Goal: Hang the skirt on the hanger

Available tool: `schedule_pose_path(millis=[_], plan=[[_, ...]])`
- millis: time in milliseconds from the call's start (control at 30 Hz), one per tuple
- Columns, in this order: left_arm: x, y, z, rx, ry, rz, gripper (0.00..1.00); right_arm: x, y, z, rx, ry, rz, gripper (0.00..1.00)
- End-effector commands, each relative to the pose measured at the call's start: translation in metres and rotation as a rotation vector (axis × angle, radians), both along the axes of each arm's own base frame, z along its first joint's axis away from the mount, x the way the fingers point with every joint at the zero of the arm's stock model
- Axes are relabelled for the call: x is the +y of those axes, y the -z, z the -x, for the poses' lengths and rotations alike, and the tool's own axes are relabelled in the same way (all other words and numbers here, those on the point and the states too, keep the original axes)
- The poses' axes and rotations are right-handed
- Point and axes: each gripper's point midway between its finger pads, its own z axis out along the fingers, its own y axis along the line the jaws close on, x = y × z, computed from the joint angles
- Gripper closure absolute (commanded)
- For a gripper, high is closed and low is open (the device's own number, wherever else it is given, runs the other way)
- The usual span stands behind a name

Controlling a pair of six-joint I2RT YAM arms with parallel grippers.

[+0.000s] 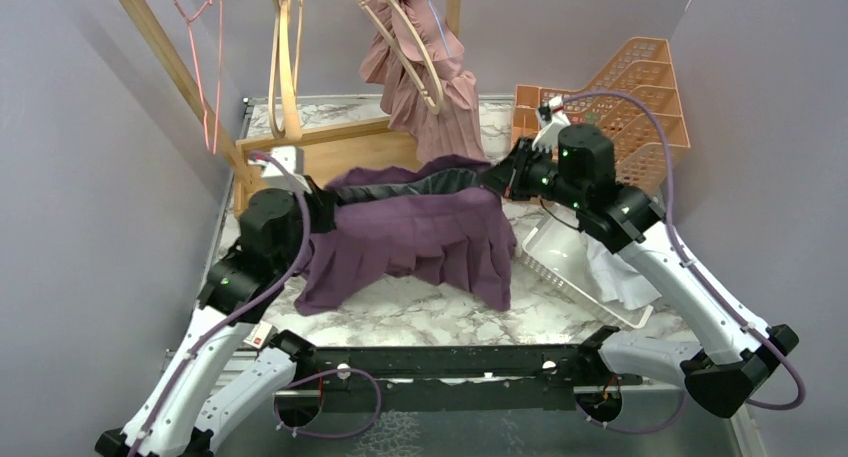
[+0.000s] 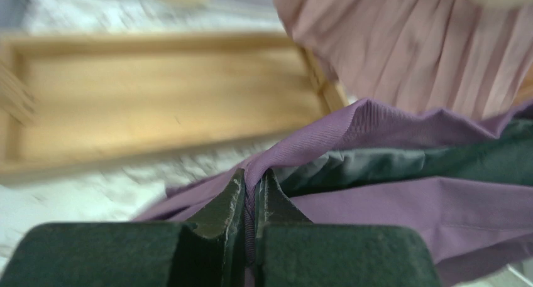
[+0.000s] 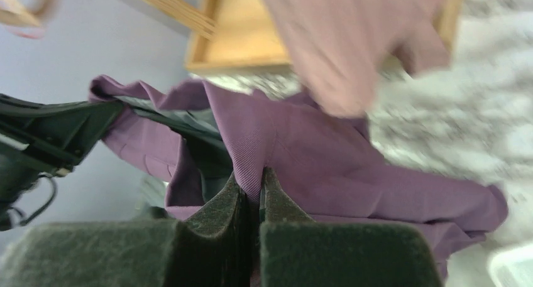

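The left gripper (image 2: 251,188) and right gripper (image 3: 252,188) are each clamped on opposite ends of the purple pleated skirt's (image 1: 420,232) waistband, stretching it taut above the marble table's (image 1: 420,322) middle, likely to spread it for the empty wooden hanger (image 1: 284,67) at the far edge.

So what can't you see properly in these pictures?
Top view: wooden rack, top cut off by the upper edge.
Top view: table under the purple skirt, covered by cloth.
Left wrist view: wooden tray, blurred.
Right wrist view: pink skirt, blurred.
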Motion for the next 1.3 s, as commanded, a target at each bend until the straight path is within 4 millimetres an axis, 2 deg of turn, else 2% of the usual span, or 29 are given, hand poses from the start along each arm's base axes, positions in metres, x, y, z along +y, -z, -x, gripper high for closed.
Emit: schedule_pose_path(millis=[0,67,200,300,333,400,533,667,767,967,1167,1267], plan=[[-0.045,0.064,0.007,0.135,0.157,0.198,1.00,-0.024,0.085,-0.004,0.093,0.094,0.156,0.99],[-0.055,0.096,0.011,0.171,0.192,0.245,0.97,-0.019,0.113,-0.003,0.074,0.050,0.162,0.98],[-0.058,0.156,0.018,0.255,0.162,0.339,0.71,-0.011,0.167,-0.002,0.093,0.007,0.162,0.93],[-0.053,0.191,0.025,0.334,0.103,0.380,0.61,-0.011,0.198,-0.005,0.152,0.025,0.191,0.90],[-0.052,0.198,0.027,0.355,0.090,0.378,0.56,-0.012,0.206,-0.005,0.175,0.032,0.207,0.87],[-0.048,0.198,0.027,0.369,0.069,0.357,0.49,-0.016,0.218,-0.005,0.222,0.052,0.246,0.76],[-0.038,0.178,0.020,0.337,0.042,0.277,0.44,-0.026,0.215,-0.008,0.234,0.092,0.296,0.64],[-0.031,0.163,0.018,0.308,0.032,0.231,0.43,-0.034,0.187,-0.013,0.170,0.128,0.305,0.50],[-0.027,0.153,0.016,0.282,0.022,0.218,0.43,-0.036,0.162,-0.014,0.100,0.120,0.293,0.43],[-0.022,0.128,0.012,0.215,0.027,0.176,0.43,-0.028,0.098,-0.014,-0.050,0.033,0.279,0.43],[-0.020,0.090,0.012,0.106,0.056,0.155,0.43,-0.015,0.013,-0.010,-0.255,-0.051,0.195,0.43],[-0.023,0.068,0.014,0.041,0.095,0.164,0.43,-0.009,-0.021,-0.013,-0.328,-0.056,0.143,0.44]])
